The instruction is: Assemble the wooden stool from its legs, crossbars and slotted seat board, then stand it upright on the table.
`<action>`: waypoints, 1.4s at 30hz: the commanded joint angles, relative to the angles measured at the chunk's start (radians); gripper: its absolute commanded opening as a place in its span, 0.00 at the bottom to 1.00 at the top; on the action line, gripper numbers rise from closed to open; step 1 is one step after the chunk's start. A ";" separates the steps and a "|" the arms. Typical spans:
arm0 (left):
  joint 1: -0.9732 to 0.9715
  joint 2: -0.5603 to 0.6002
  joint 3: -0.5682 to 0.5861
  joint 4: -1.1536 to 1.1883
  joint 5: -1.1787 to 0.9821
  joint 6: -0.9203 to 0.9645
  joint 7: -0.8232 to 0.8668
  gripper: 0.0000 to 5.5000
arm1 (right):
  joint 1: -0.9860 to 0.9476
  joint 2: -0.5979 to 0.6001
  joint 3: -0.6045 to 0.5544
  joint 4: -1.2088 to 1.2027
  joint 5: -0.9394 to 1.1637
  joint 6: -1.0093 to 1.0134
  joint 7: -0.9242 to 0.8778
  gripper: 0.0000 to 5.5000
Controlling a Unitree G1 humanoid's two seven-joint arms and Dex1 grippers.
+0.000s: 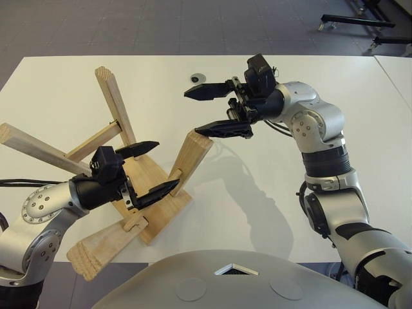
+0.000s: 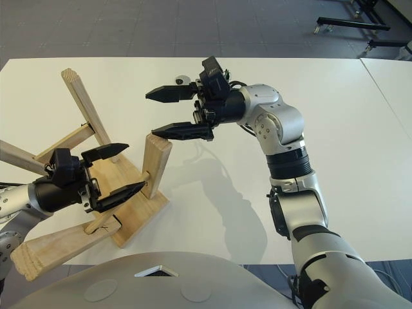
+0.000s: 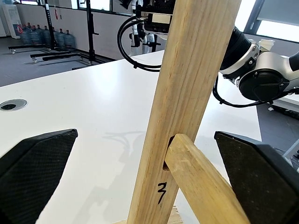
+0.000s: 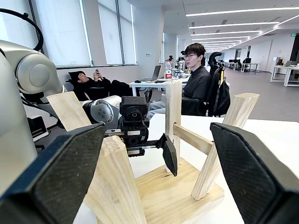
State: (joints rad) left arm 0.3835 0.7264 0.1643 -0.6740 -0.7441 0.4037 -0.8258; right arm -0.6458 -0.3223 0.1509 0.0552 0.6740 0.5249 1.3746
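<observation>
The half-built stool (image 1: 145, 193) lies in the left part of the head view on the white worktop (image 1: 335, 71). Its seat board (image 1: 164, 209) is flat on the surface and four legs splay upward and outward from it. The left arm enters from the lower left corner, with its forearm running toward the right and its wrist level. The left hand (image 1: 166, 165) points right over the seat board. It is released, fingers spread wide, one higher and one lower in the frame. In the left wrist view the nearest leg (image 3: 187, 102) and a crossbar (image 3: 201, 186) seated in its slot stand between the two dark pads (image 3: 37, 172), touching neither. The right arm rises from the lower right corner, bends sharply at the elbow, and runs its forearm toward the upper centre. The right hand (image 1: 191, 112) points left. It too is released, grasping nothing, with one finger above the other. The lower finger lies just over the top end of that same leg (image 1: 191, 158). Whether it touches the wood cannot be told.
</observation>
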 commanded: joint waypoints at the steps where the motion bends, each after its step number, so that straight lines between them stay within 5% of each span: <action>1: 0.027 0.005 -0.023 0.024 0.053 0.016 0.010 0.98 | -0.031 -0.003 0.000 -0.011 0.005 0.011 0.008 0.75; 25: 0.043 -0.032 -0.038 0.047 0.071 -0.030 0.038 0.98 | -0.017 0.006 0.050 -0.126 0.039 0.070 0.027 0.75; 31: 0.034 -0.030 -0.048 0.054 0.074 -0.038 0.037 0.98 | -0.100 0.028 -0.075 0.003 0.110 0.102 -0.045 0.75; 42: 0.023 -0.031 -0.057 0.058 0.079 -0.043 0.038 0.98 | -0.095 -0.028 -0.005 0.187 -0.106 -0.097 0.061 0.75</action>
State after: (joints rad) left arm 0.3886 0.6851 0.1217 -0.6406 -0.7213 0.3352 -0.8025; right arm -0.7358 -0.3271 0.1333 0.2296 0.5887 0.4412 1.4077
